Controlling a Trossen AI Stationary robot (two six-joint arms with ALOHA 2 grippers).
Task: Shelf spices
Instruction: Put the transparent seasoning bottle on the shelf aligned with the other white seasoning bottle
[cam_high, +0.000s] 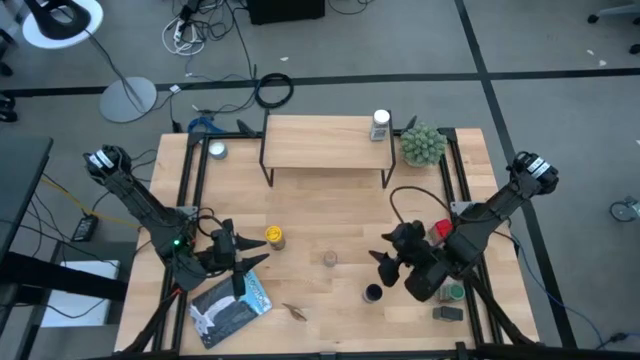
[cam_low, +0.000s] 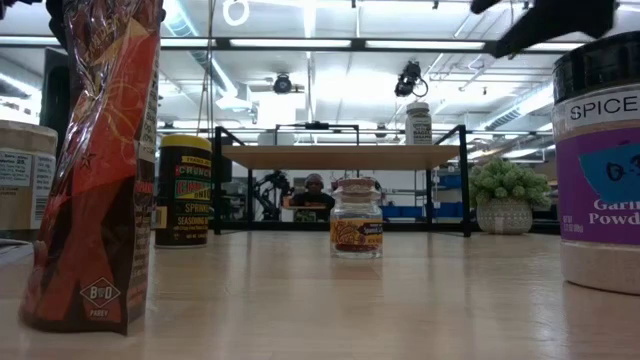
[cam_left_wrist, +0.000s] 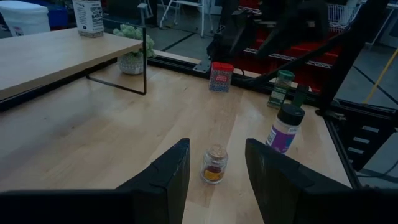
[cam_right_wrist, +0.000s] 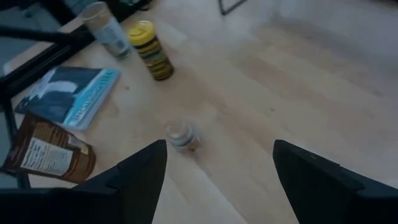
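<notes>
The shelf (cam_high: 328, 140) stands on black legs at the table's far middle, with a white-capped bottle (cam_high: 380, 124) upright on its right end. A yellow jar (cam_high: 274, 236), a small tan-lidded jar (cam_high: 329, 259) and a black-lidded jar (cam_high: 373, 293) stand on the tabletop. A red tin (cam_high: 440, 229) and a green tin (cam_high: 456, 292) stand by the right arm. My left gripper (cam_high: 250, 268) is open, left of the tan-lidded jar (cam_left_wrist: 214, 165). My right gripper (cam_high: 385, 262) is open, right of the same jar (cam_right_wrist: 182, 137). Neither touches anything.
A blue-white flat packet (cam_high: 230, 305) lies under my left gripper, with a brown-red bag (cam_right_wrist: 50, 155) near the front edge. A potted plant (cam_high: 423, 145) stands right of the shelf and a silver-lidded jar (cam_high: 217, 151) left of it. A dark tin (cam_high: 447, 313) lies front right.
</notes>
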